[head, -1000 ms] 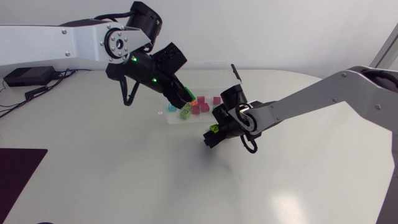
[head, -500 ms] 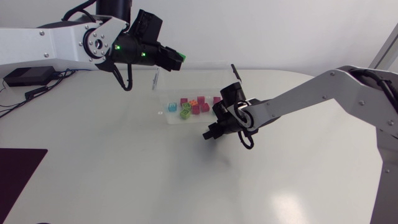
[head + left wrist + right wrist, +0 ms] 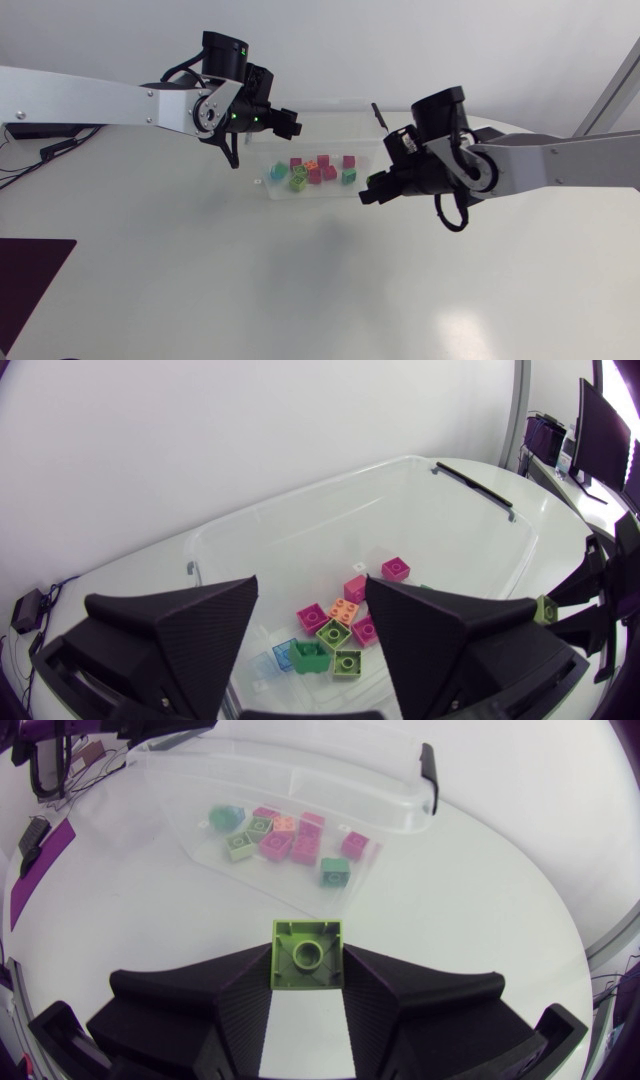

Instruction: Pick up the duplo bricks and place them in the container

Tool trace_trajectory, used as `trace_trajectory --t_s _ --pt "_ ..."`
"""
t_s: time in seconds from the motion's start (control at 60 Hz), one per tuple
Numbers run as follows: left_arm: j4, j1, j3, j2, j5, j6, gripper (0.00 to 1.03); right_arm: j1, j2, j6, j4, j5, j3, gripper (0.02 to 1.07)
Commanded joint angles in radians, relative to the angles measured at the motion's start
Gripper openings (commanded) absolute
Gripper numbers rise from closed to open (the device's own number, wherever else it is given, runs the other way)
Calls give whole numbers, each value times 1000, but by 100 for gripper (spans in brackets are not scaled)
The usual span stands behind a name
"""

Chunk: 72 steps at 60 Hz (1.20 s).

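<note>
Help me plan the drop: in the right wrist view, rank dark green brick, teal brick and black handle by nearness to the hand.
1. dark green brick, just ahead.
2. teal brick, farther in, off to one side.
3. black handle, beyond both.

Beside my work, on the white table (image 3: 300,290)
A dark purple mat (image 3: 30,275) lies at its near-left corner, a black box (image 3: 42,122) with cables far-left.

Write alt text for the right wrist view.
The right gripper is shut on a light green duplo brick. Ahead of it, on the white table, stands a clear container holding pink, green, teal and orange bricks.
</note>
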Motion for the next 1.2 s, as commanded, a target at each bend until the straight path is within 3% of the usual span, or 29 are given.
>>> trace_trajectory --t_s 0.0,0.333,0.517,0.8,0.85,0.95,1.0,1.183 --pt "16 -9 23 7 -16 -20 99 -15 -52 0 -43 -8 25 24" --pt "-24 53 -121 -224 -39 -12 99 -37 -30 11 -129 -16 279 24" --pt "-27 76 -247 -361 -117 -3 99 -5 91 17 -121 -3 413 25" --pt "-10 132 -413 -560 -117 -1 99 57 339 3 -87 64 621 27" --pt "-7 152 -446 -603 -117 -1 99 64 391 -15 -90 81 669 42" --pt "-2 178 -494 -665 -115 8 99 69 456 -38 -115 104 732 97" --pt "-2 194 -517 -698 -115 13 99 69 453 -41 -116 112 730 102" --pt "-5 220 -581 -810 -115 25 99 43 339 -43 -109 110 646 102"
